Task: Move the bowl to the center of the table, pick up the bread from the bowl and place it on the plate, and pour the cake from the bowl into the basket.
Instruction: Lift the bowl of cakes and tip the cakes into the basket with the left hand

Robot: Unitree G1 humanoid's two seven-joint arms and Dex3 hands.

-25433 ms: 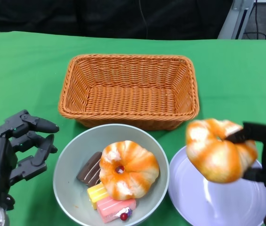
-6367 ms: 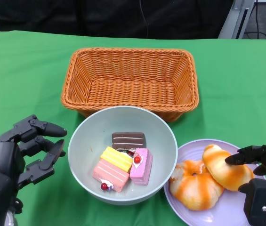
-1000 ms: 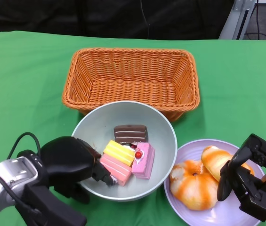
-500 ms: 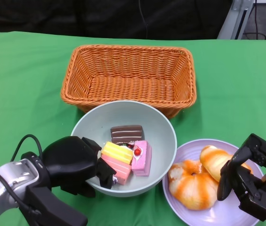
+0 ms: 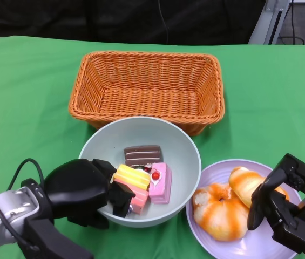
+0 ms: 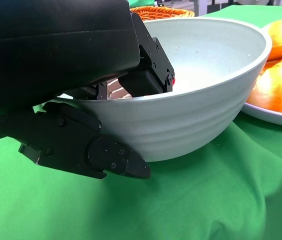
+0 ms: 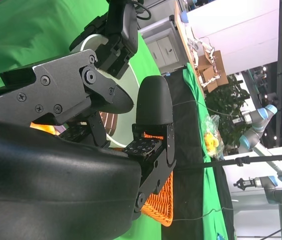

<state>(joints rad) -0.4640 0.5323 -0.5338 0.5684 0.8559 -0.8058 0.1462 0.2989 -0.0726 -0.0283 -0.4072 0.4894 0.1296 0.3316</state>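
Pink cake [image 5: 136,198] half hidden behind left hand [image 5: 85,190] on bowl [image 5: 182,145] rim

No readable text in any view.

The bowl [image 5: 184,156], basket [image 5: 147,89], plate [image 5: 249,245], cakes [image 5: 141,175] and bread [image 5: 219,210] carry no labels, and the green surface [image 5: 28,91] and both hands bear no legible marks, brands or numbers.
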